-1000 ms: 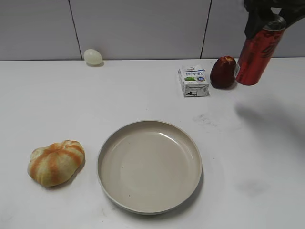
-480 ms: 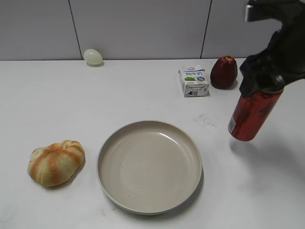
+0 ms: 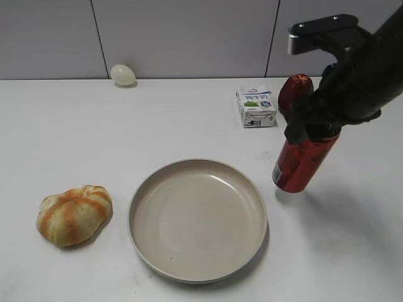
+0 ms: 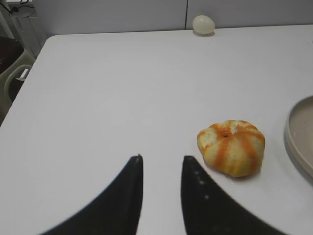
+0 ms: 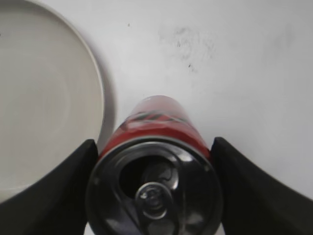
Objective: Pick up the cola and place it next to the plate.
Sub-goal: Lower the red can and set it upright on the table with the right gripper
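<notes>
Just beside the plate point(image 3: 198, 219) rim's right side, with bare white table point(image 3: 340, 251) open further right, the right gripper point(image 5: 154, 161) clamps the tilted cola point(image 3: 300, 160) by its top, while the left gripper point(image 4: 161, 161) hangs parted, holding nothing.

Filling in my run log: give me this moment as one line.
phase: placing | right gripper: shut on cola, tilted, beside plate right rim | left gripper: open, idle | release: not yet
</notes>
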